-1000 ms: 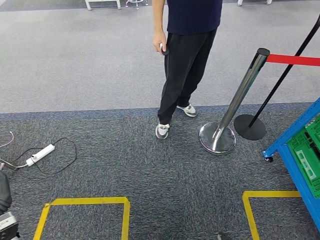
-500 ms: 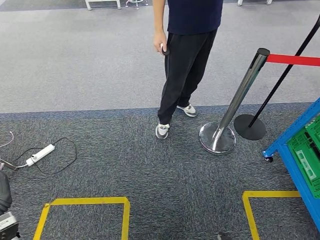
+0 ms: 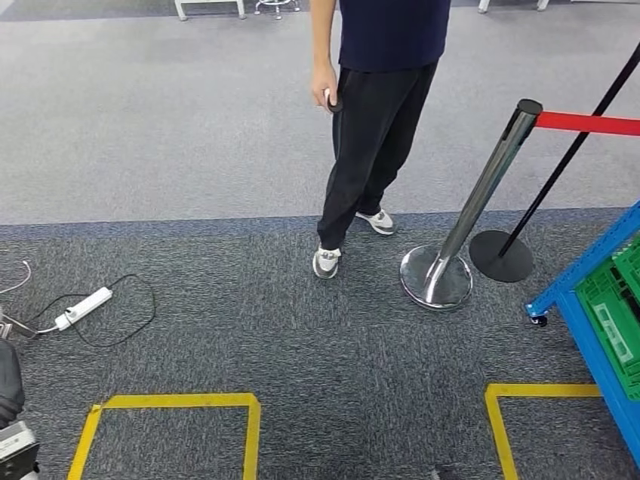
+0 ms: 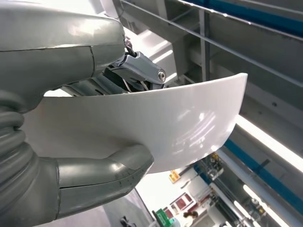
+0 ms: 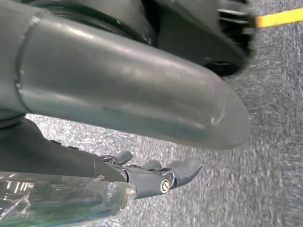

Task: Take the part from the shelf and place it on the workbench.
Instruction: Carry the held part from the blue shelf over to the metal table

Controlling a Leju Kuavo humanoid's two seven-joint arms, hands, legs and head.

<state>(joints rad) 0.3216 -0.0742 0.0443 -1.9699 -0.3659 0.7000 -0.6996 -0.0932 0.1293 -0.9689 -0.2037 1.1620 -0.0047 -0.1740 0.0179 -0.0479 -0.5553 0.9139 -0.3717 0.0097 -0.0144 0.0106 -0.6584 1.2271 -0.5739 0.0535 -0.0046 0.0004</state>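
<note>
In the left wrist view my left hand (image 4: 71, 56) grips a white, glossy, curved part (image 4: 171, 123), with the thumb (image 4: 107, 172) pressed on one face and the fingers on the other. The part sticks out well past the hand. My right hand (image 5: 118, 90) hangs over the grey carpet, its fingers (image 5: 171, 175) stretched out with nothing in them. At the right edge of the head view stands a blue shelf (image 3: 596, 290) holding a green crate (image 3: 615, 320).
A person (image 3: 377, 120) in dark clothes stands ahead on the carpet, holding a small dark device. A tilted chrome post (image 3: 468, 220) with a red belt (image 3: 589, 123) and a black post base (image 3: 501, 256) stand beside the shelf. A white power strip (image 3: 83, 308) and yellow tape squares (image 3: 181, 402) lie on the floor.
The whole head picture has shifted slightly, so the camera has moved a little. The person and the things on the floor stay where they were.
</note>
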